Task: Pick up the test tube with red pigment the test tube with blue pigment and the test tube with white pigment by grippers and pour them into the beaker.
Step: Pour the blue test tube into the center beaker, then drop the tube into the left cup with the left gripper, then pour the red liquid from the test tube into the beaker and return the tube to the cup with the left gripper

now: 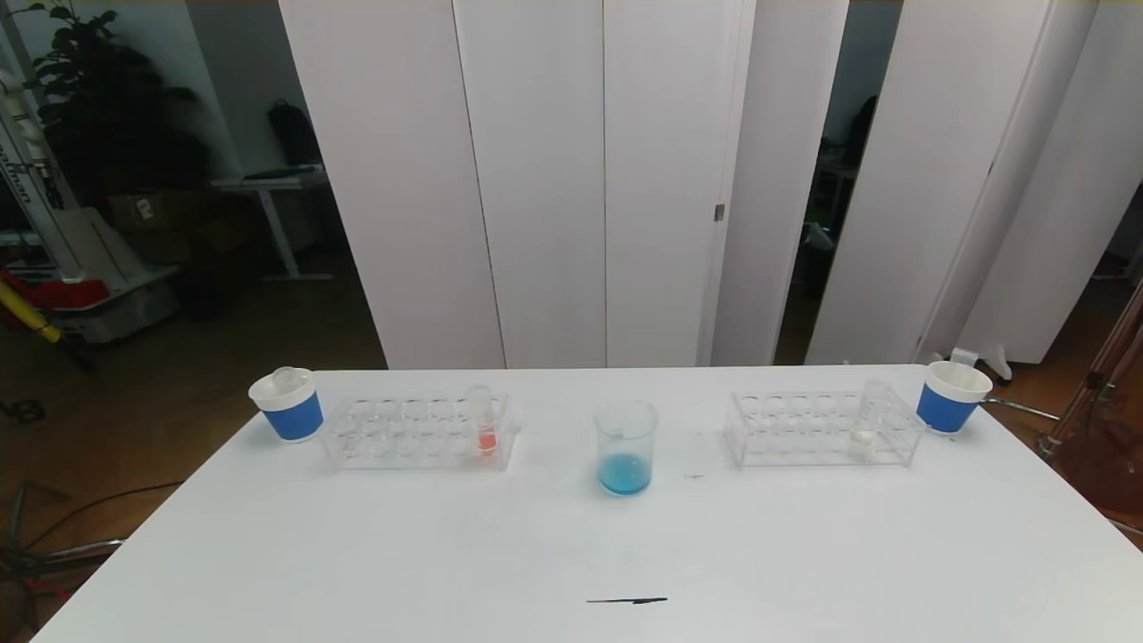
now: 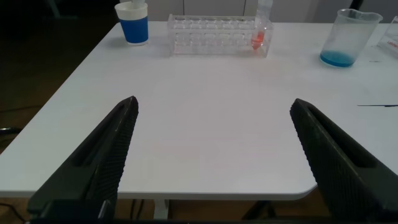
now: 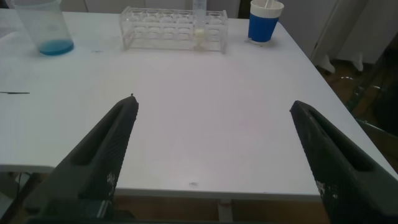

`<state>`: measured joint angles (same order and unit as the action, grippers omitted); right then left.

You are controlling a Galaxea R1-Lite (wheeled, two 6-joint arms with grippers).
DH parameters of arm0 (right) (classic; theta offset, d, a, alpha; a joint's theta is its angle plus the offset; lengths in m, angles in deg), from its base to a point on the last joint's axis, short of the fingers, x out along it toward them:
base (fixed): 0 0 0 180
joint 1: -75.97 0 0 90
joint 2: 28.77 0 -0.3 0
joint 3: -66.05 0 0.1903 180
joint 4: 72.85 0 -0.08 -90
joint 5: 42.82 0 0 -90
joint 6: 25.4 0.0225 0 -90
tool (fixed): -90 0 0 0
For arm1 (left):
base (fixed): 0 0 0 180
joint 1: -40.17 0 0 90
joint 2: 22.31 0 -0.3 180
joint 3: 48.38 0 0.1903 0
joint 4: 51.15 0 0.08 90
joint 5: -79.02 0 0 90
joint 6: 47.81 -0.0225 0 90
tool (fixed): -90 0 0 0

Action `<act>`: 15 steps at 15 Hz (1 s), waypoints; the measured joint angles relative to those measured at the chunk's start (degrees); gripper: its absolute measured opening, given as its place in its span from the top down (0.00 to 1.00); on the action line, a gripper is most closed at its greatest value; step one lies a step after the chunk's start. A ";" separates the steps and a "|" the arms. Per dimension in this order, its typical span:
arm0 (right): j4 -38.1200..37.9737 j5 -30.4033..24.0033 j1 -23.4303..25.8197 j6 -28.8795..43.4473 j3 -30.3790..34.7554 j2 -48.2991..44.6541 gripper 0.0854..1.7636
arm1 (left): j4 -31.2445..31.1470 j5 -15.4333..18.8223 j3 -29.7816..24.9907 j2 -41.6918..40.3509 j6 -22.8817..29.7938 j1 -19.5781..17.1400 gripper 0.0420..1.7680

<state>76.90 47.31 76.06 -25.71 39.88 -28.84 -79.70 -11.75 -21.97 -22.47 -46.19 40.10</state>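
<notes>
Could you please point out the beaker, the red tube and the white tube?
beaker (image 1: 626,438): head view, on its clear wall above the blue liquid.
red tube (image 1: 486,439): head view, on the red liquid at its bottom.
white tube (image 1: 863,438): head view, on the whitish blob at its bottom.

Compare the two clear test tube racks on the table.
The left clear plastic rack holds a tube with red liquid at its inner end; the right clear plastic rack holds a tube with a whitish blob toward its outer end. Both stand beside a blue-banded cup, otherwise empty.
</notes>
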 joint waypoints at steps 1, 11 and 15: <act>-0.02 -0.02 0.00 0.00 0.00 0.00 0.01 | 0.09 0.02 -0.05 0.00 -0.35 0.00 0.01; -0.02 -0.02 0.00 -0.02 0.00 0.00 0.01 | 3.04 0.39 -1.73 0.02 -2.50 0.00 0.01; -0.02 -0.02 0.00 -0.02 0.00 0.00 0.01 | 4.45 0.41 -2.83 0.05 -2.55 0.00 0.01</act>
<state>76.87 47.29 76.06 -25.73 39.88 -28.84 -75.25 -11.34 -24.80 -22.42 -48.74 40.10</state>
